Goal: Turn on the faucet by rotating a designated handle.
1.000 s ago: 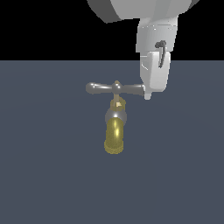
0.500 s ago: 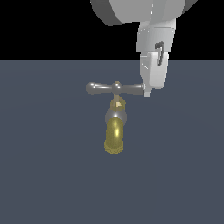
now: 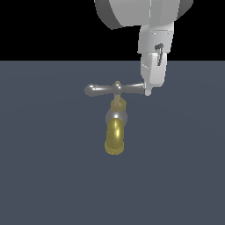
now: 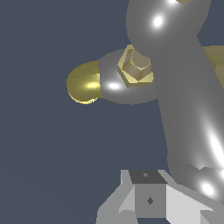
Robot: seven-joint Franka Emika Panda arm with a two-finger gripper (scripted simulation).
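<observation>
Free room & obstacles. Worktop [image 3: 44,176]: flat dark surface, open on all sides of the faucet [image 3: 115,127]; passage wide to the exterior view's left and right and in front of the spout. Obstacles: the handle [image 3: 115,89], a horizontal crossbar wider than the spout, blocks vertical approach to the collar below it. End effector [image 3: 148,91] occupies the space at the bar's end on the exterior view's right, touching or just beside it; the opposite end stands free. Wrist view: bar [image 4: 183,87] fills much of the frame close to the fingers [image 4: 144,199]; jaw opening cannot be told.
</observation>
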